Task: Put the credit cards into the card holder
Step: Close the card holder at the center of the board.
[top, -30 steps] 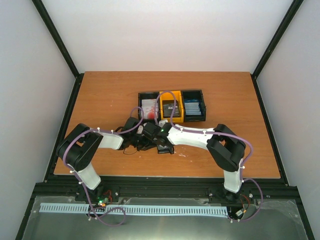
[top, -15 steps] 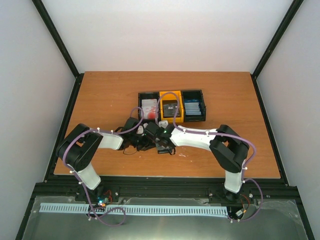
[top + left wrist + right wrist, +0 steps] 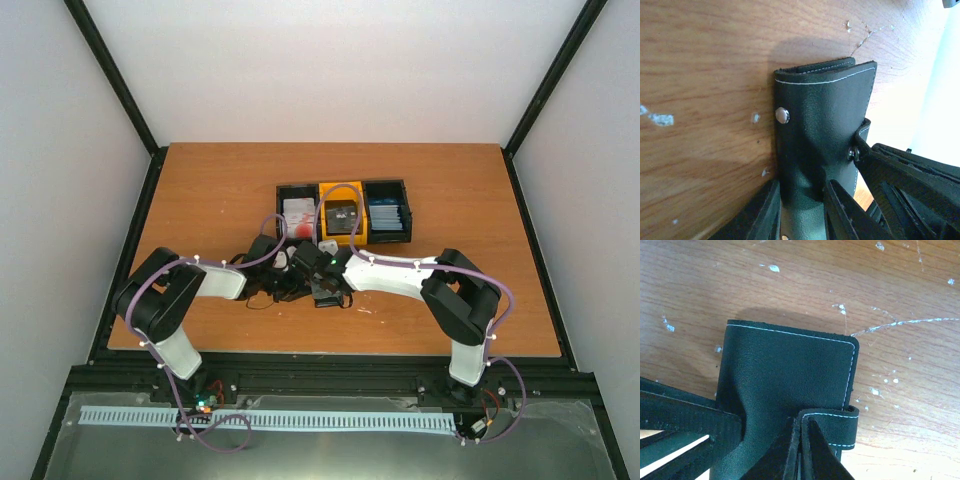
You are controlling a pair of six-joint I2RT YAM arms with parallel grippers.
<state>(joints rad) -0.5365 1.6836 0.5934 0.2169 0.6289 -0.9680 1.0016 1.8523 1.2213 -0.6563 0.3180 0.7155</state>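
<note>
Card holder: we see the black card holder [image 3: 785,370] folded shut and lying flat on the wooden surface [image 3: 200,200], close to its near edge and about midway between its left and right edges.
Left gripper: our left gripper [image 3: 802,187] has its jaws pinching one end of the card holder, one finger on each side of it.
Right gripper: our right gripper [image 3: 801,421] has its jaws pressed together, their tips touching the end of the clasp tab [image 3: 835,427]. We cannot tell whether the tab is nipped between them.
Snap: a silver stud [image 3: 782,115] shows on the holder's outer face.
Credit cards: three groups sit in a row of bins farther from the near edge than the holder. The white cards with a red blotch [image 3: 298,212] are in the left black bin [image 3: 281,205], the dark grey cards [image 3: 343,215] in the yellow bin [image 3: 357,235] and the blue cards [image 3: 385,215] in the right black bin [image 3: 385,184].
Surface marks: pale scratches and flecks lie around the holder.
</note>
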